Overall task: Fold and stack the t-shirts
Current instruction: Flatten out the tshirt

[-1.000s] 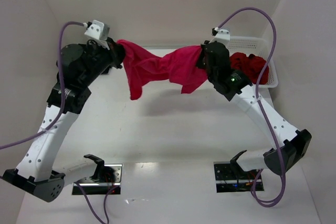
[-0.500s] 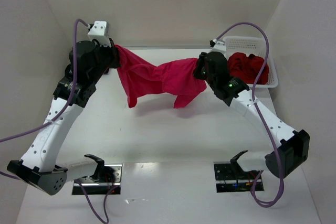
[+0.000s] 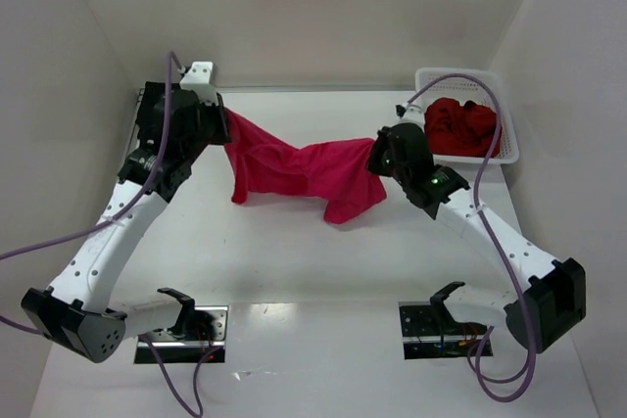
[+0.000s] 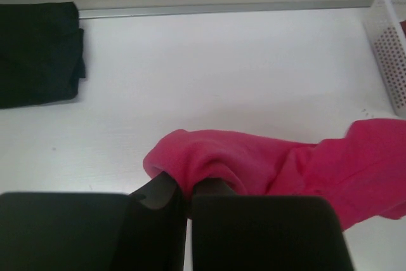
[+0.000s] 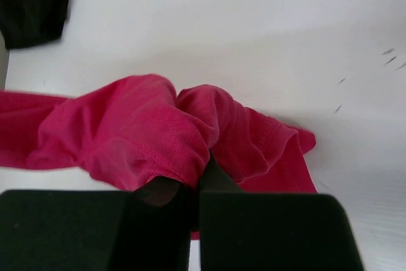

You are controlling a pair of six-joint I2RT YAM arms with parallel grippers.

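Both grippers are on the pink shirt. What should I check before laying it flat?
1. Left gripper shut on crimson-pink t-shirt: ok.
2. Right gripper shut on it: ok.
3. Cloth spread flat between grippers: not ok, bunched and sagging.
4. Which edges are held: cannot tell.
5. Black shirt apart from the pink one: ok.
6. White basket apart from the cloth: ok.

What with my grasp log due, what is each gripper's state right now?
Left gripper: shut on the crimson-pink t-shirt.
Right gripper: shut on the same crimson-pink t-shirt.
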